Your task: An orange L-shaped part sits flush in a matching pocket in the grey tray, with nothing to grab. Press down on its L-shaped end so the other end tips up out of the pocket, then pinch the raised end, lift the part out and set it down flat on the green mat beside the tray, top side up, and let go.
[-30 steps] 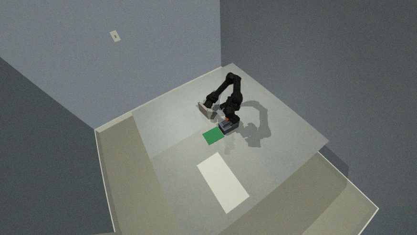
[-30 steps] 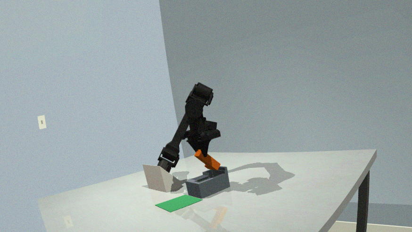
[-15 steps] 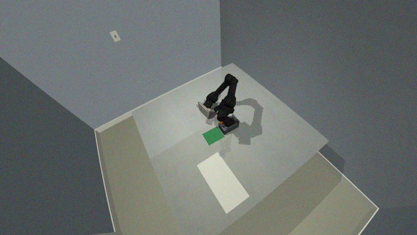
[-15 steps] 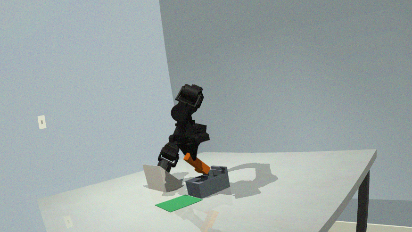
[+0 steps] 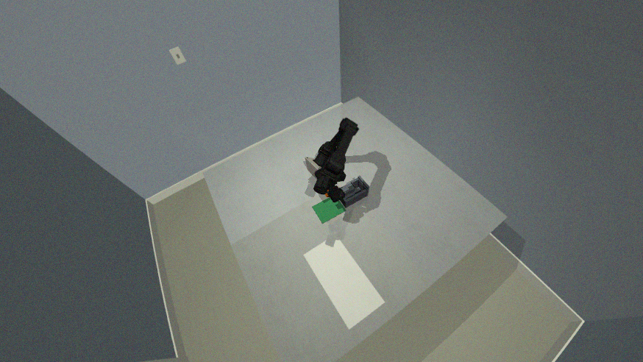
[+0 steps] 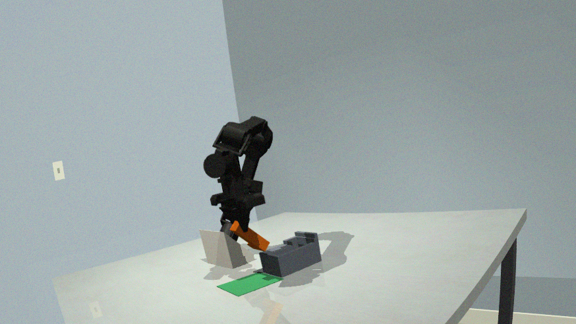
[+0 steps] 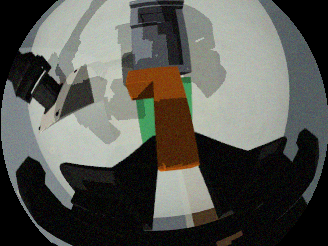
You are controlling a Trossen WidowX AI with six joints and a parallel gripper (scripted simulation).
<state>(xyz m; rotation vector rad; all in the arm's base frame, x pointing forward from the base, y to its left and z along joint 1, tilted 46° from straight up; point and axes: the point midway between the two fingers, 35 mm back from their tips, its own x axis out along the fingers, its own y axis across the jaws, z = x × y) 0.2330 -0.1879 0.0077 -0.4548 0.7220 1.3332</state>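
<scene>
My gripper (image 6: 234, 226) (image 5: 327, 193) (image 7: 174, 138) is shut on one end of the orange L-shaped part (image 6: 250, 238) (image 7: 172, 122). The part hangs tilted in the air, out of its pocket, with its L-shaped end lowest. That end is just above the end of the grey tray (image 6: 290, 254) (image 5: 356, 188) (image 7: 160, 29) nearest the mat. The tray's pocket shows empty. The green mat (image 6: 246, 284) (image 5: 325, 211) (image 7: 144, 122) lies flat on the table beside the tray, partly under the part in the wrist view.
The arm's beige wedge-shaped base (image 6: 221, 248) (image 7: 67, 95) stands close behind the mat and tray. A white rectangle (image 5: 343, 283) of light is reflected on the table in front of the mat. The table edge (image 6: 499, 249) is far to the right.
</scene>
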